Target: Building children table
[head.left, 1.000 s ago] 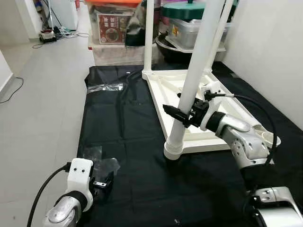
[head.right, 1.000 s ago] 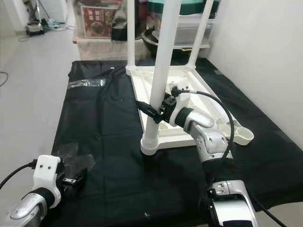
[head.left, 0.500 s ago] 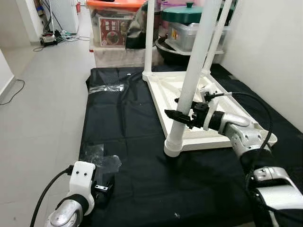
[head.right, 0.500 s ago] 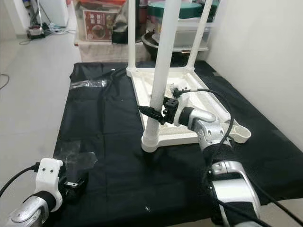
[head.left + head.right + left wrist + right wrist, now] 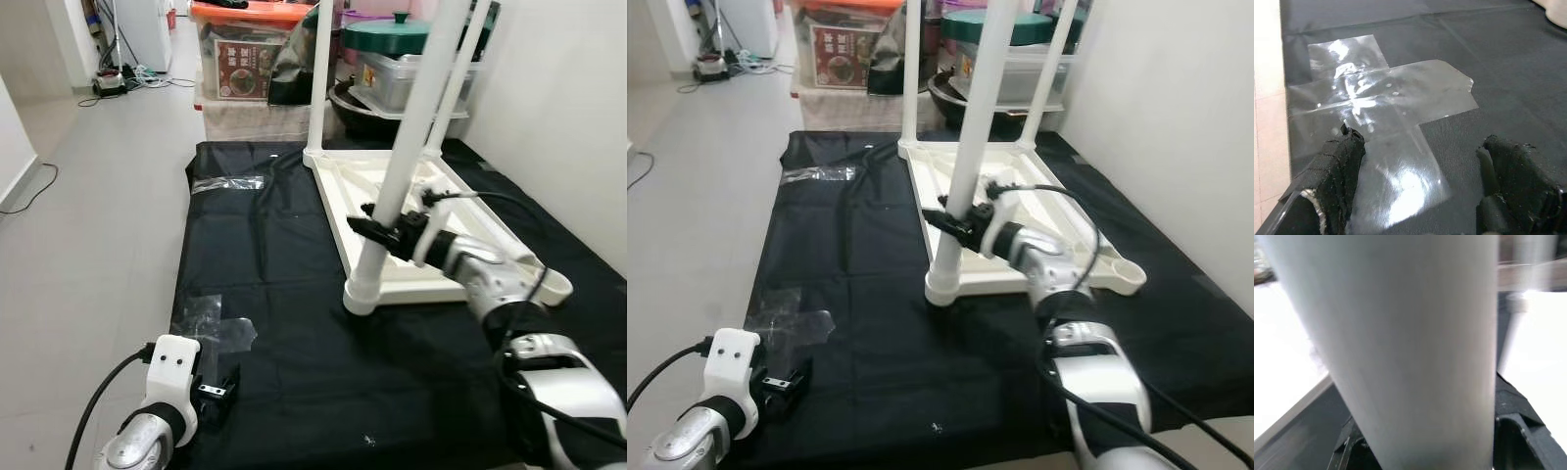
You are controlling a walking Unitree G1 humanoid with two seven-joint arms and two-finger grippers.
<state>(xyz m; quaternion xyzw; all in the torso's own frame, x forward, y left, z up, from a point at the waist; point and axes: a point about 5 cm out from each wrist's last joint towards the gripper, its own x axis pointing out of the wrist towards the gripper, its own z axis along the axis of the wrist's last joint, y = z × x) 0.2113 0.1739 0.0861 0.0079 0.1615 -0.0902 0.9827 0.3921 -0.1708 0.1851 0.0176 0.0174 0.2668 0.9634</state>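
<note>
Table (image 5: 490, 257): upside down on black sheet (image 5: 274, 264). Right gripper (image 5: 380, 231) still clamped round near leg (image 5: 397, 186), closed further and slightly lower than a second ago; leg upright in corner socket, tightening probably continuing. Left gripper (image 5: 1420, 191) apart, idle above tape (image 5: 1386, 98), well away from table.

— How did the children's table (image 5: 460, 211) lie?
— Upside down on the black mat (image 5: 265, 255), white top flat.
— And its legs?
— Upright; the near leg (image 5: 397, 186) leaned slightly, seated in its corner socket.
</note>
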